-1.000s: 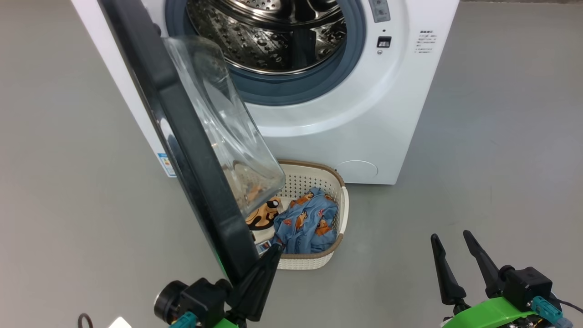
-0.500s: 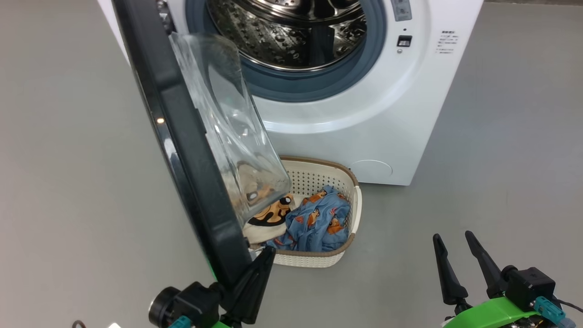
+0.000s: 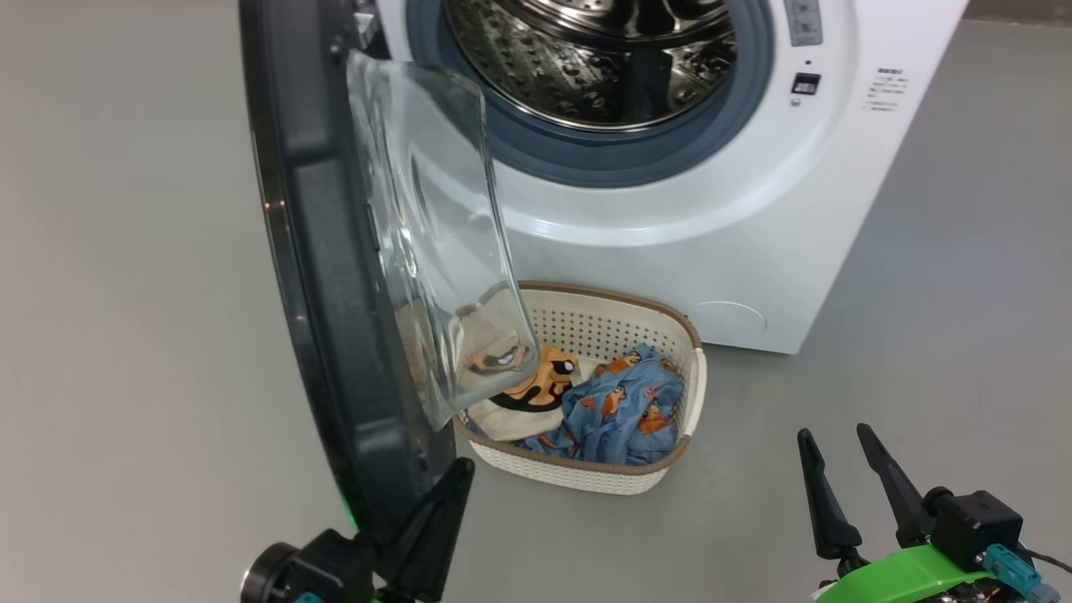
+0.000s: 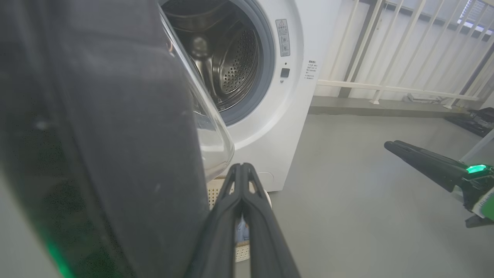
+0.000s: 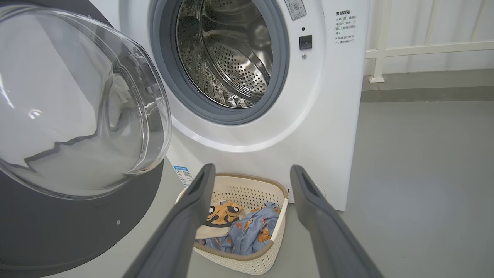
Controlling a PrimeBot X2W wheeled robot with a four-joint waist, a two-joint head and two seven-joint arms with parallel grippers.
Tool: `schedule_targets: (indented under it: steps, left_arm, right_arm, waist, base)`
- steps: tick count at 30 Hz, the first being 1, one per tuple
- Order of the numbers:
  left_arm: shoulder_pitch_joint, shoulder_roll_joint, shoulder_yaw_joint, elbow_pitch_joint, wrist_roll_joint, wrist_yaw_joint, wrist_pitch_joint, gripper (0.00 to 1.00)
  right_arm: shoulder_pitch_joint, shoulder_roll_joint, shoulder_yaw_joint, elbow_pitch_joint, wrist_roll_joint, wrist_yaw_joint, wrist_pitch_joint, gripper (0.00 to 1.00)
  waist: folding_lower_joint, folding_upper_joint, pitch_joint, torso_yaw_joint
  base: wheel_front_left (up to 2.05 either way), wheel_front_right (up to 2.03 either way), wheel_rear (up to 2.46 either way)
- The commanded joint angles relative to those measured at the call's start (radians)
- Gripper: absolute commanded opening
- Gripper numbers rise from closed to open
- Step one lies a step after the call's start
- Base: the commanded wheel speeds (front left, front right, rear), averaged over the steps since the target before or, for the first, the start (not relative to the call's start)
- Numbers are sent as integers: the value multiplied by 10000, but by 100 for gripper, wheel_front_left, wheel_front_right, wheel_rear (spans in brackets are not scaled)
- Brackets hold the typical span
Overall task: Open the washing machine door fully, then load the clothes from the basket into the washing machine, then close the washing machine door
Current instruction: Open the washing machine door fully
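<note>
Closed left claw [image 4: 242,167] just beside the black, swung-out washing machine door [image 4: 115,116].

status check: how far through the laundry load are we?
Done: the washing machine door is swung wide off the drum. In hand: the shut left end effector sits at the door's lower edge, probably pushing it fully open; the right end effector hangs open, empty. Left: the clothes lie in the basket and the drum is bare. Load them, then close the door.
</note>
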Motion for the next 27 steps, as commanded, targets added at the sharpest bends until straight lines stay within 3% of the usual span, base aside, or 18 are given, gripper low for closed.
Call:
schedule_targets:
  steps: [1, 14, 27]
  left_arm:
    - [-242, 325, 688, -241, -141, 269, 54, 0]
    - [-25, 607, 1395, 90, -444, 623, -147, 0]
    - [-371, 1076, 3193, 1637, -1089, 792, -603, 0]
  right_arm:
    - [-240, -26, 238, -255, -19, 16, -120, 100]
    - [-224, -26, 306, -223, -12, 16, -120, 100]
    - [-423, -52, 370, -191, -211, 16, -120, 100]
  waist:
    - [-1, 0, -65, 255]
    - [-1, 0, -144, 868]
    - [-1, 0, 201, 847]
  base:
    - [0, 0, 0]
    - [0, 0, 0]
    - [0, 0, 0]
